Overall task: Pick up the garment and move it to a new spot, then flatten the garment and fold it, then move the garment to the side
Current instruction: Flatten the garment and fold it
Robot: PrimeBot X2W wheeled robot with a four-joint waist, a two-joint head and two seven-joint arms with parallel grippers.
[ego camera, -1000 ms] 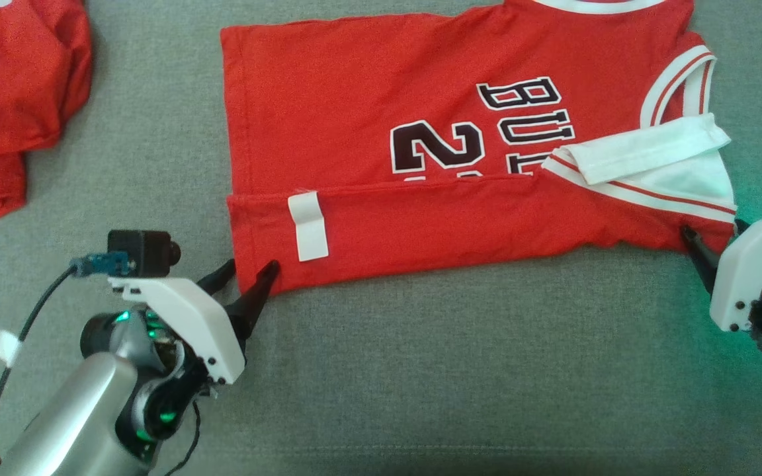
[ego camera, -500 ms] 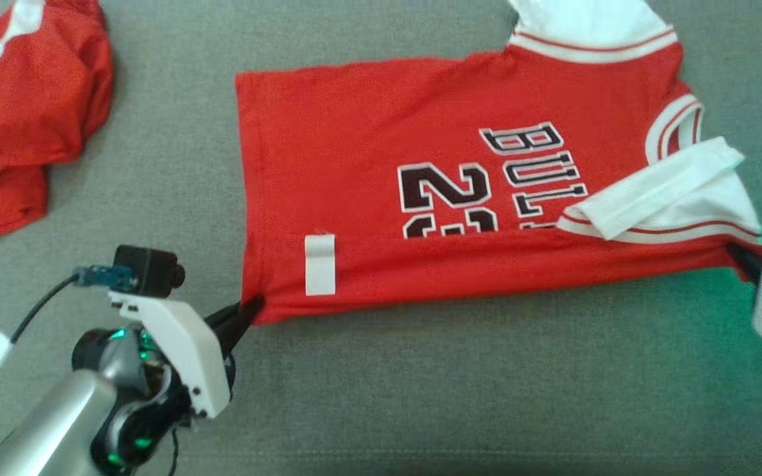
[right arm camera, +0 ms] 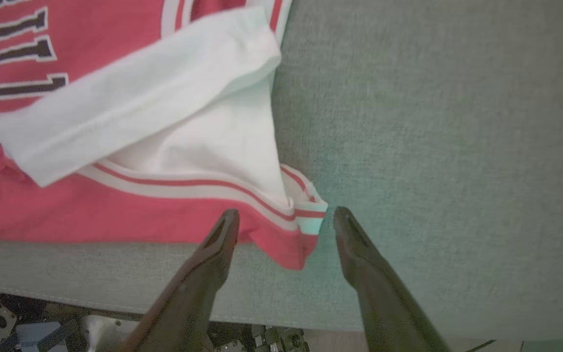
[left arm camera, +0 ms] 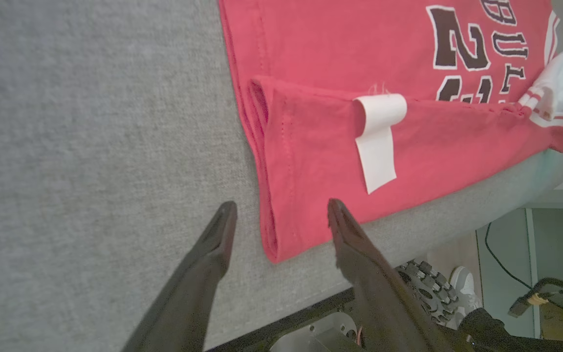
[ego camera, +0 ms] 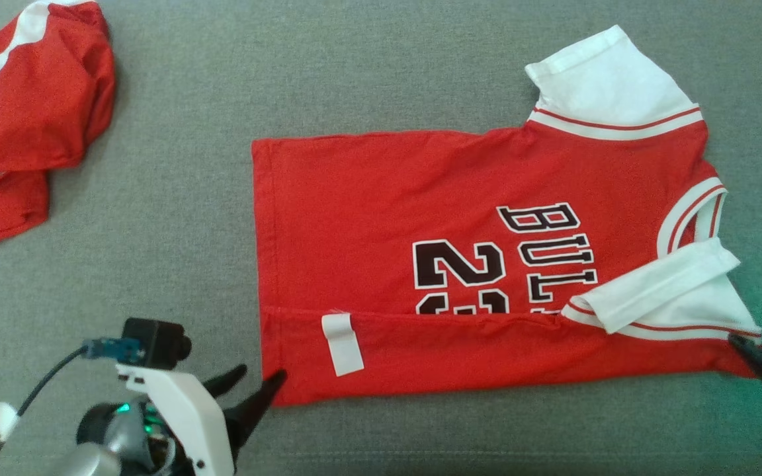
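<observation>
While both pairs of fingers stand spread and pinch nothing, the garment lies flat on the grey padded surface just ahead of them. The left gripper straddles the near hem corner: in the left wrist view that folded corner sits between the two dark tips, unclamped. The right gripper likewise brackets the near shoulder corner, whose red-and-white striped trim pokes between its tips in the right wrist view.

Beyond the fingers, the garment's near side is folded over as a long red band bearing a white label. One white sleeve lies folded across it. Farther on come the black lettering, then the other white sleeve spread at the far edge. Well apart, at the far left, lies another red-and-white cloth.
</observation>
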